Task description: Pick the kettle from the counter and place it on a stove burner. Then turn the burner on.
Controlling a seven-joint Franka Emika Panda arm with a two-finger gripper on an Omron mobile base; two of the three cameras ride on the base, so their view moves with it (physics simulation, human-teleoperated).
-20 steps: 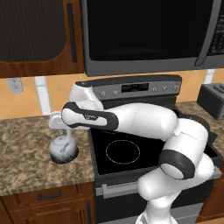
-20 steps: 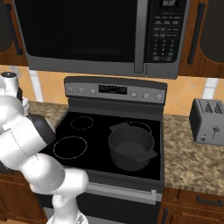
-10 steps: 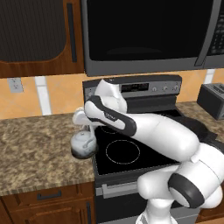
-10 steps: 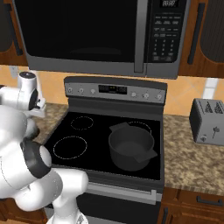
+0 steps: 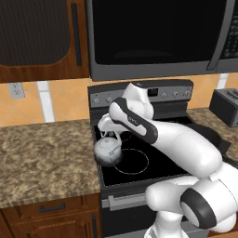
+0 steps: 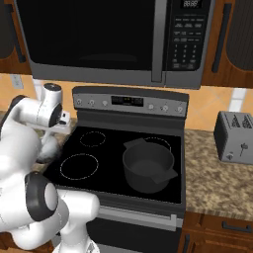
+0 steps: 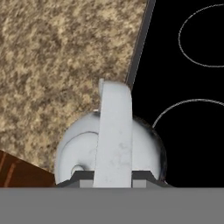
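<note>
Black glass cooktop [image 6: 106, 163]: black pot [image 6: 148, 165] right; gripper [image 5: 109, 133] clamped on kettle [image 5: 108, 151] handle, counter [image 5: 42, 162] edge.

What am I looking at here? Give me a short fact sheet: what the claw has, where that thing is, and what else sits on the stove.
claw: claw shut on the kettle's handle
kettle: kettle lifted, hanging over the stove's left edge beside the counter
stove burner: stove burner, a large white ring, bare, just right of the kettle
other cookware: black pot on the stove's right side
nearby: toaster on the right counter
</note>
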